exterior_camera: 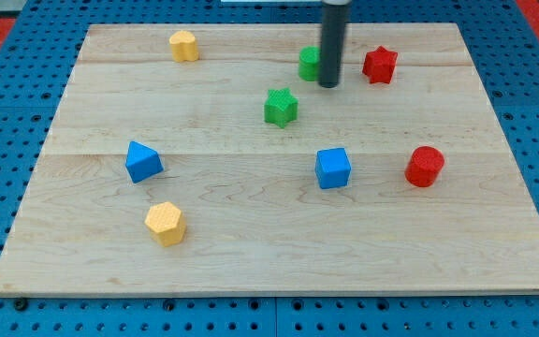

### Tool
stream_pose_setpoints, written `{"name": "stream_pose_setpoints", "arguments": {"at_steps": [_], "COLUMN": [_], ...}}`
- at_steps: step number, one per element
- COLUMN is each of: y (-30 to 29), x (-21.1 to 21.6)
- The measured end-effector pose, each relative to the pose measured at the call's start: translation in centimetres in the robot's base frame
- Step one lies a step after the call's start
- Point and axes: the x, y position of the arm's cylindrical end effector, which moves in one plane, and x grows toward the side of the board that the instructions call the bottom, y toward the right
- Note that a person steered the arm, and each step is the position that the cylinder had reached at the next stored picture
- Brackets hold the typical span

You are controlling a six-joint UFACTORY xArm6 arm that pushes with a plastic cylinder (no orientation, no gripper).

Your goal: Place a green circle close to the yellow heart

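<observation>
The green circle [309, 63] lies near the view's top, right of centre, with its right side hidden behind the dark rod. My tip [328, 85] rests on the board at the circle's lower right edge, touching or almost touching it. A yellow block that looks like the heart [184, 45] lies at the top left, far to the left of the circle. A second yellow block, a hexagon [166, 223], lies at the lower left.
A green star [281, 107] sits just below and left of the circle. A red star [379, 64] is right of my tip. A blue cube [333, 168], a red cylinder [425, 166] and a blue triangle [143, 161] lie across the middle of the wooden board [251, 271].
</observation>
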Motion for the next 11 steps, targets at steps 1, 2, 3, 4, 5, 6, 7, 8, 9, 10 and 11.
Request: {"name": "stream_pose_setpoints", "arguments": {"at_steps": [1,2,3,4,5,6,7,8,9,10,11], "y": [-1.2,-6.8,-3.0,1.6,-5.3,-14.8,-11.3,-8.6,-11.1,-15.1,-15.4], "x": [-1.0,-2.0,-2.2,-4.4,-5.0,-4.9,-4.9,-8.1,-9.6,-6.1,-4.0]}}
